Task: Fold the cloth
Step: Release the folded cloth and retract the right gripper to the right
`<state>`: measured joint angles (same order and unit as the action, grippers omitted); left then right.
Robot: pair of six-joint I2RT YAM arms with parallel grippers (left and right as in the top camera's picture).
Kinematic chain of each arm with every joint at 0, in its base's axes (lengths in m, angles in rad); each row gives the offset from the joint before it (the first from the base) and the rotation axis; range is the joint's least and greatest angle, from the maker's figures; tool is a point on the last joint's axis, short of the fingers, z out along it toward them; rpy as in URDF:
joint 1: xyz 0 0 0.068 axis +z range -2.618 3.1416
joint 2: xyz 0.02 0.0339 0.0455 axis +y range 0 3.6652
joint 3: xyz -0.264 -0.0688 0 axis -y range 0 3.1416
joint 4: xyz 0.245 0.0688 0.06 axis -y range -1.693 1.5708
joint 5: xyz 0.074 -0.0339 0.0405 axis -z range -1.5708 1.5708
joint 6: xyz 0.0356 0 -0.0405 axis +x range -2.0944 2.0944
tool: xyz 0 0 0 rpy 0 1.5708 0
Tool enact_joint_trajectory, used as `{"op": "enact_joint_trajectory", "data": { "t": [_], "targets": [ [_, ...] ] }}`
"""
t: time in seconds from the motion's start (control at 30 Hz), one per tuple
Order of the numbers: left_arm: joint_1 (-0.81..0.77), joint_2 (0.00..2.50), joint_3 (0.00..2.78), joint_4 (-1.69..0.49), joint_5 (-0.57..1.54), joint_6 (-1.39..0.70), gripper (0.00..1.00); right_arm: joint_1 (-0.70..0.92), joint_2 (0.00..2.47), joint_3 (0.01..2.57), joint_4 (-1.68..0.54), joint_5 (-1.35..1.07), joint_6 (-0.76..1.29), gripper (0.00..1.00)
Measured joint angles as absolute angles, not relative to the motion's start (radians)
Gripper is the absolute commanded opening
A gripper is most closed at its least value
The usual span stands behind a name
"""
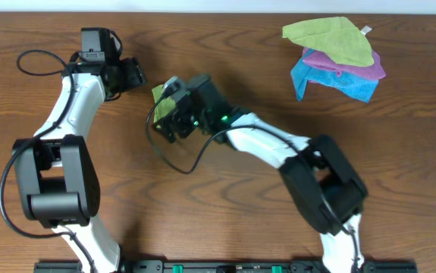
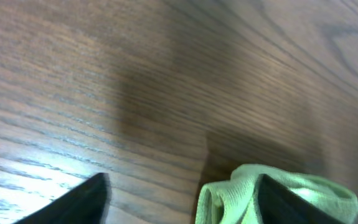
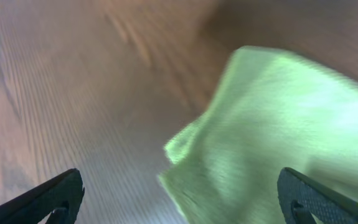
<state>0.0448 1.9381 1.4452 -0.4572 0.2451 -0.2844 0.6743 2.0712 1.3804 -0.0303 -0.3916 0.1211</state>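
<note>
The cloth (image 1: 159, 92) lies partly folded toward the far edge, left of centre, with left gripper (image 1: 132, 74) and right gripper (image 1: 174, 115) both spread wide and empty; mid-fold, I judge, needing a clean edge grasp next.

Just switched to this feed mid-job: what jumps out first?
Left of centre on the table, the right gripper hangs open over the partly folded lime-green cloth, the left gripper open beside it. Top right in the overhead view lies a pile: a green cloth on a purple cloth and a blue cloth.
</note>
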Motion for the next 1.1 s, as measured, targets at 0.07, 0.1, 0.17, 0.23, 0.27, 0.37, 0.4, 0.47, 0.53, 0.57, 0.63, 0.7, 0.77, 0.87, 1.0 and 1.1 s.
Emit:
{"op": "enact_joint_trajectory", "data": {
  "t": [0.07, 0.1, 0.17, 0.23, 0.27, 0.37, 0.4, 0.47, 0.53, 0.57, 0.63, 0.7, 0.77, 0.87, 1.0, 1.1],
  "targets": [
    [0.052, 1.921, 1.446, -0.474, 0.27, -0.29, 0.95, 0.635, 2.017, 1.382, -0.095, -0.391, 0.121, 0.99],
    [0.057, 1.912, 1.447, -0.485, 0.285, -0.292, 0.95, 0.614, 1.987, 1.382, -0.136, -0.39, 0.121, 0.99],
    [0.066, 1.899, 1.448, -0.507, 0.31, -0.295, 0.95, 0.571, 1.93, 1.383, -0.221, -0.39, 0.111, 0.98],
    [0.079, 1.883, 1.449, -0.54, 0.345, -0.304, 0.95, 0.521, 1.869, 1.387, -0.319, -0.391, 0.098, 0.96],
    [0.085, 1.878, 1.451, -0.557, 0.36, -0.311, 0.95, 0.492, 1.835, 1.388, -0.378, -0.39, 0.089, 0.96],
    [0.097, 1.874, 1.454, -0.604, 0.392, -0.318, 0.96, 0.413, 1.753, 1.384, -0.521, -0.39, 0.046, 0.97],
    [0.099, 1.874, 1.454, -0.626, 0.398, -0.318, 0.95, 0.384, 1.723, 1.375, -0.556, -0.391, 0.031, 0.98],
    [0.101, 1.874, 1.454, -0.658, 0.413, -0.319, 0.96, 0.335, 1.662, 1.332, -0.587, -0.391, 0.006, 0.99],
    [0.1, 1.874, 1.453, -0.672, 0.426, -0.319, 0.96, 0.306, 1.589, 1.252, -0.586, -0.391, -0.013, 0.99],
    [0.099, 1.874, 1.452, -0.673, 0.437, -0.32, 0.95, 0.266, 1.539, 1.184, -0.55, -0.393, -0.019, 0.99],
    [0.098, 1.874, 1.445, -0.672, 0.452, -0.322, 0.96, 0.226, 1.438, 1.044, -0.508, -0.401, -0.028, 0.99],
    [0.098, 1.873, 1.425, -0.673, 0.471, -0.327, 0.95, 0.183, 1.328, 0.905, -0.478, -0.407, -0.03, 0.99],
    [0.097, 1.873, 1.4, -0.666, 0.491, -0.333, 0.95, 0.142, 1.226, 0.801, -0.458, -0.407, -0.025, 0.99],
    [0.097, 1.872, 1.34, -0.636, 0.529, -0.344, 0.95, 0.088, 1.08, 0.67, -0.442, -0.413, 0.0, 0.99],
    [0.097, 1.872, 1.264, -0.592, 0.576, -0.358, 0.95, 0.037, 0.92, 0.538, -0.443, -0.413, 0.052, 0.99],
    [0.097, 1.872, 1.222, -0.569, 0.598, -0.368, 0.95, 0.025, 0.831, 0.475, -0.444, -0.413, 0.107, 0.99]
  ]
}}
